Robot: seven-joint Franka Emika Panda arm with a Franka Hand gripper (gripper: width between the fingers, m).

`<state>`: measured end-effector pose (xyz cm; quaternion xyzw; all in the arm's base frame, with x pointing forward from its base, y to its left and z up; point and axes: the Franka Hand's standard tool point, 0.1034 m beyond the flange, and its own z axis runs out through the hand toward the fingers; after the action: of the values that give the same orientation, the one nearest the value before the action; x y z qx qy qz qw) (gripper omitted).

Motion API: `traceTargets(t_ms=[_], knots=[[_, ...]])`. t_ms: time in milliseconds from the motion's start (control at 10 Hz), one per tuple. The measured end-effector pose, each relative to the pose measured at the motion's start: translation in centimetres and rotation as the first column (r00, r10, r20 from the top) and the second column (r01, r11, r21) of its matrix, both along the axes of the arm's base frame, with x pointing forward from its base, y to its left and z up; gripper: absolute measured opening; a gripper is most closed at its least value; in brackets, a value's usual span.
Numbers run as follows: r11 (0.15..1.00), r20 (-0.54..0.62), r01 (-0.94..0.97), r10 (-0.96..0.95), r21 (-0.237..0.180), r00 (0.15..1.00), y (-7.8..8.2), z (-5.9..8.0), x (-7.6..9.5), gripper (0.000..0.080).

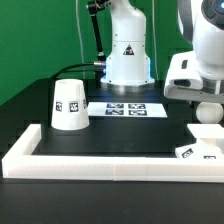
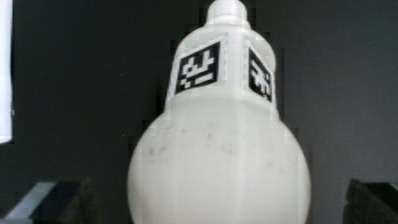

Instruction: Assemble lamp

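Note:
The white bulb [image 2: 217,150] fills the wrist view. Its round body is near the camera, its narrow tagged neck points away, and the black table is behind it. My gripper [image 2: 217,205] is open. Its dark fingers [image 2: 64,200] stand on either side of the bulb with a gap to each side. In the exterior view the gripper [image 1: 203,98] hangs at the right, with the bulb's round end [image 1: 207,111] just under it. The cone shade [image 1: 68,103] stands upright at the left. The low base block [image 1: 199,149] lies at the front right, tags on its sides.
The marker board [image 1: 125,108] lies at mid-table in front of the arm's pedestal [image 1: 128,55]. A long low white border rail [image 1: 110,162] runs along the front and up the exterior view's left side. A white strip [image 2: 6,80] shows at the edge of the wrist view.

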<state>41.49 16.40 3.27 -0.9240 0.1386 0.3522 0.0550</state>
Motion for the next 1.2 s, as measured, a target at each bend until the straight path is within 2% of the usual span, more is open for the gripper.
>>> traceTargets(t_ms=[200, 500, 800, 900, 1200], knots=[[1.0, 0.018, -0.004, 0.004, -0.003, 1.0, 0.4, -0.7, -0.5, 0.0699], [1.0, 0.032, 0.001, -0.001, -0.016, 0.999, 0.0, -2.0, -1.6, 0.0699], [1.0, 0.025, 0.004, -0.003, -0.021, 1.0, -0.1, -2.3, -2.1, 0.0699], [1.0, 0.025, 0.003, -0.003, -0.021, 1.0, -0.1, -2.3, -2.1, 0.0576], [1.0, 0.025, 0.003, -0.003, -0.021, 1.0, -0.1, -2.3, -2.1, 0.0576]])
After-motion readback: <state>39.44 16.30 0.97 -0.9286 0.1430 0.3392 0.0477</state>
